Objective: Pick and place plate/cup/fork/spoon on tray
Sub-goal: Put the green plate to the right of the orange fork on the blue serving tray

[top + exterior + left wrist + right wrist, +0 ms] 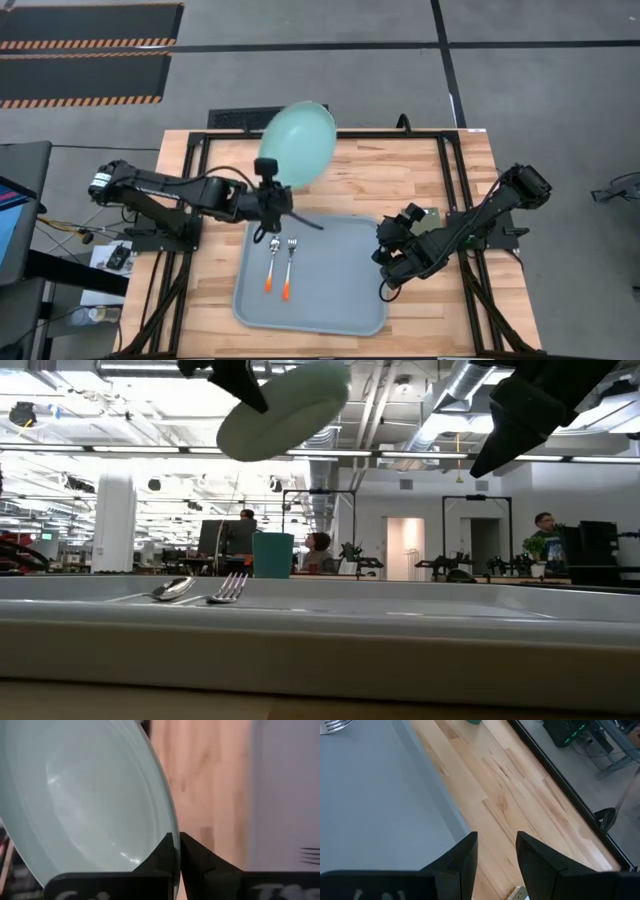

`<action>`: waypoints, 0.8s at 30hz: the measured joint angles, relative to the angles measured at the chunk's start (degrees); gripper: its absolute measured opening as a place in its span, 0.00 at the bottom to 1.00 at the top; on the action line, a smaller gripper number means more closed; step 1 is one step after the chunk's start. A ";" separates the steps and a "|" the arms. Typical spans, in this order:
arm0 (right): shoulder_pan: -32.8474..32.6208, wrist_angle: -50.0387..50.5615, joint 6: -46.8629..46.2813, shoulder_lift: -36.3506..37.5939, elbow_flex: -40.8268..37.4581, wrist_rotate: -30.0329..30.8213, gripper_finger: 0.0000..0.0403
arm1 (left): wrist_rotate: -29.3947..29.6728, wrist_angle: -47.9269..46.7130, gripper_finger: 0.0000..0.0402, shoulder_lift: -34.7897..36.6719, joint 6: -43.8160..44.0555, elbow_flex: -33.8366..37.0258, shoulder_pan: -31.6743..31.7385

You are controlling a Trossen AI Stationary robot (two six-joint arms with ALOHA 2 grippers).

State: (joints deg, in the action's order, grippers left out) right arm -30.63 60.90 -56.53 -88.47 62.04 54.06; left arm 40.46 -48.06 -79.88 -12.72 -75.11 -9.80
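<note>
The pale mint-green plate (298,143) is lifted high over the table's far side, held by my left gripper (268,187), which is shut on its rim. It also shows at the top of the low view (285,410). The spoon (273,262) and the fork (290,268) lie side by side on the left part of the blue-grey tray (340,285), handles toward the near edge. The dark teal cup (272,555) stands on the table beyond the tray; in the high view the plate hides it. My right gripper (496,855) is open and empty over the tray's right rim. My left gripper pinches the plate's rim (170,827) between its two fingers, one on the hollow upper face and one on the underside. It holds the rim's near-left part. The plate is lifted clear of the table and tilted steeply, reaching from the fingers toward the far side.
A small grey-green pad (432,215) lies on the wood right of the tray, by my right arm. The tray's middle and right part (345,260) is bare. A black frame (445,135) runs around the tabletop. People and equipment show in the room beyond.
</note>
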 joint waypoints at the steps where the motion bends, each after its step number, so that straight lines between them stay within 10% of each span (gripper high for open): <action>1: 0.02 -0.02 0.00 -0.02 0.00 0.00 0.39 | -1.37 0.11 0.00 0.00 -0.78 0.00 -0.73; 16: 0.00 -0.06 0.00 -0.02 0.00 0.00 0.39 | -24.01 -0.02 0.00 0.00 -6.18 0.00 -10.03; 24: 0.02 -0.21 -0.02 -0.02 0.00 0.00 0.39 | -26.64 0.13 0.00 -1.14 -9.54 0.20 -14.10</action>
State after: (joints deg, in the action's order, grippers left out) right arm -30.61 60.69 -56.55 -88.48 62.04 54.06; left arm 13.82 -47.93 -81.02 -22.25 -74.91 -23.91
